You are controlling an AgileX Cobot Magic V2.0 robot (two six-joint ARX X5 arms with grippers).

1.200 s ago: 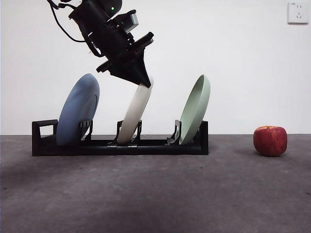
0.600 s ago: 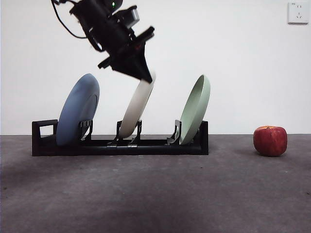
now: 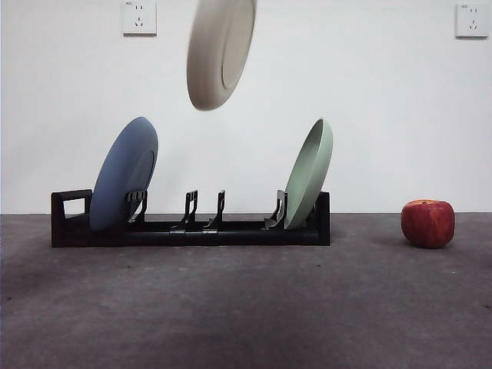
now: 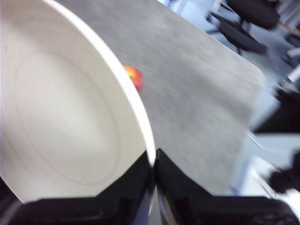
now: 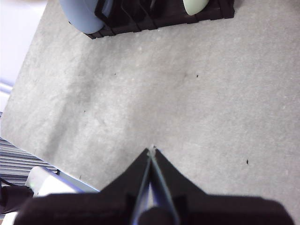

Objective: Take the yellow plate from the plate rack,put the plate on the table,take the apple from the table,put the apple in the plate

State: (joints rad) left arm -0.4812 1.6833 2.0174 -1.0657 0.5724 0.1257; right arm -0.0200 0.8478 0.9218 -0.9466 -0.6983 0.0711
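Note:
The cream yellow plate (image 3: 219, 50) hangs high in the air above the plate rack (image 3: 192, 227), its top cut off by the front view's edge. In the left wrist view my left gripper (image 4: 153, 166) is shut on the plate's rim (image 4: 70, 108). The rack's middle slot (image 3: 204, 211) stands empty. The red apple (image 3: 427, 223) sits on the table (image 3: 246, 307) to the right of the rack; it shows blurred in the left wrist view (image 4: 133, 75). My right gripper (image 5: 151, 152) is shut and empty above bare table, apart from the rack (image 5: 154, 16).
A blue plate (image 3: 123, 175) leans in the rack's left slot and a pale green plate (image 3: 310, 173) in its right slot. Both show at the edge of the right wrist view, the blue plate (image 5: 82, 14) and the green plate (image 5: 197, 5). The table's edge (image 5: 28, 154) runs beside my right gripper.
The left gripper has lifted the yellow plate up out of the rack's middle slot and risen out of the front view. The apple and the other plates have not moved.

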